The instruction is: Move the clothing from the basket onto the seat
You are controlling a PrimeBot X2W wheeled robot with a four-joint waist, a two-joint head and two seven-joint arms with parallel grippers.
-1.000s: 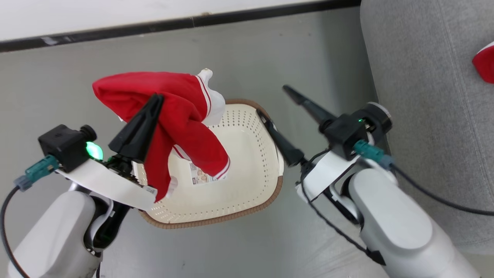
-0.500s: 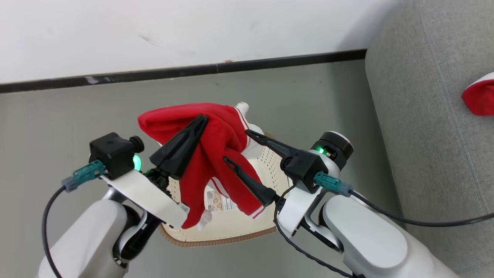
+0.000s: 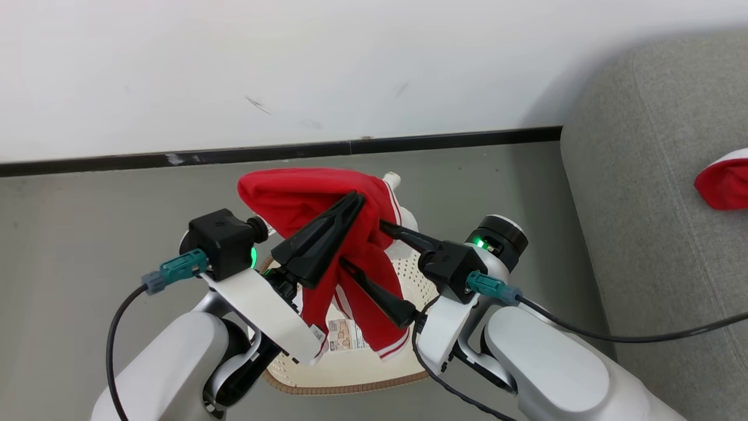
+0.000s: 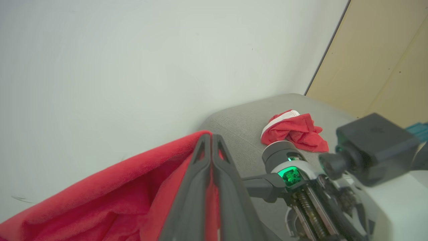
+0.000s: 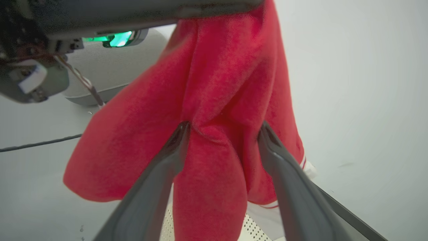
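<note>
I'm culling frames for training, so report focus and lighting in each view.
Head view: even light, sharp throughout, soft shadow on the wall beside the sofa. Left wrist view: the held garment up close is blurred, the garment on the sofa crisper. Right wrist view: the held garment is soft, the green lamp blooms.

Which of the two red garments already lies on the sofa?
The crumpled garment, resting on the grey sofa. The other garment hangs pinched in the shut left gripper above the basket.

Two red garments (image 3: pixel 292 196) (image 3: pixel 724 187), one basket (image 3: pixel 350 387), one sofa (image 3: pixel 643 245), two hands (image 3: pixel 353 200) (image 3: pixel 363 244).
</note>
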